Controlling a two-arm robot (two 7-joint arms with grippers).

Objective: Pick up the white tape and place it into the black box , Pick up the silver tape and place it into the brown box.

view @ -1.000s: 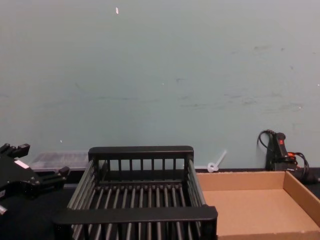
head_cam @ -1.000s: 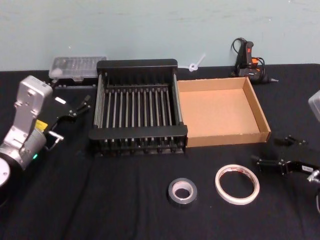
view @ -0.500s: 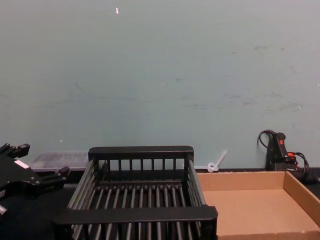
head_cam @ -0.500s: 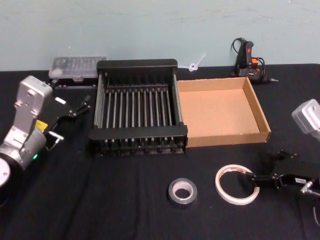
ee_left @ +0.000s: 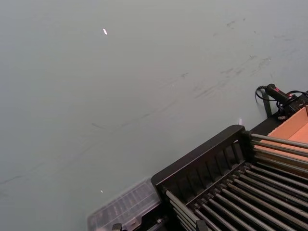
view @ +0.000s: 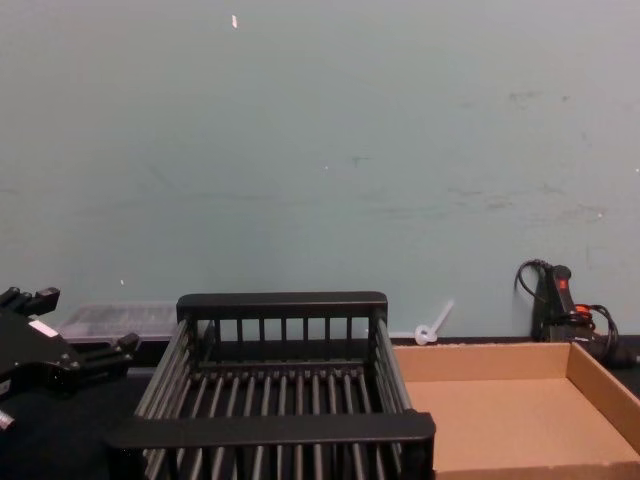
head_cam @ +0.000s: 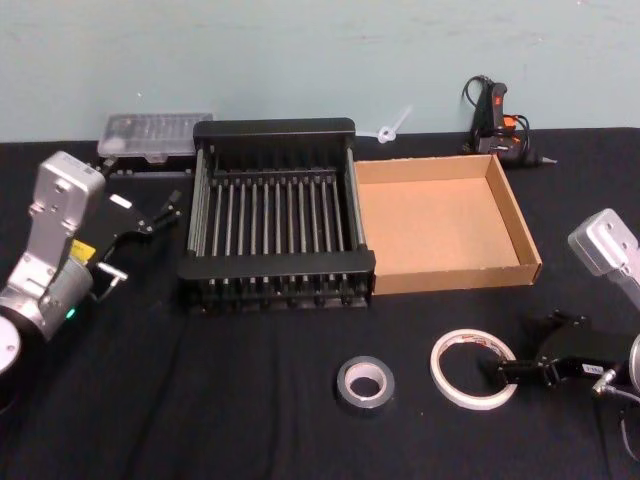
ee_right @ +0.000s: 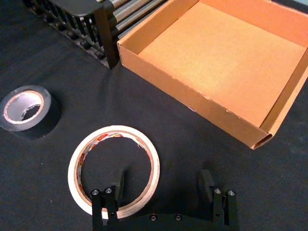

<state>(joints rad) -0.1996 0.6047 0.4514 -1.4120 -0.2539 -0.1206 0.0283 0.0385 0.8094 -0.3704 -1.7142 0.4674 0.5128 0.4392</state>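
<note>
The white tape (head_cam: 439, 368) lies flat on the black cloth at the front right, red marks on its inner wall. My right gripper (head_cam: 522, 348) is open at the tape's right side. In the right wrist view, one finger (ee_right: 120, 185) sits inside the white tape (ee_right: 115, 131) ring and the other finger (ee_right: 206, 180) stands outside its rim. The silver tape (head_cam: 364, 404) (ee_right: 45, 120) rests to the tape's left. Behind them stand the black box (head_cam: 275, 128) (view: 282, 302) and, to its right, the brown box (head_cam: 440, 220) (ee_right: 216, 57), with nothing inside. My left gripper (head_cam: 160, 213) hangs open left of the black box.
A clear plastic case (head_cam: 155, 135) lies behind the black box's left corner. A glue gun (head_cam: 495, 120) and a white zip tie (head_cam: 392, 128) sit along the back edge by the wall. Bare black cloth spreads in front of the boxes.
My right gripper has moved left and lowered onto the white tape's right rim, one finger now inside the ring. The left arm and both tapes have stayed in place.
</note>
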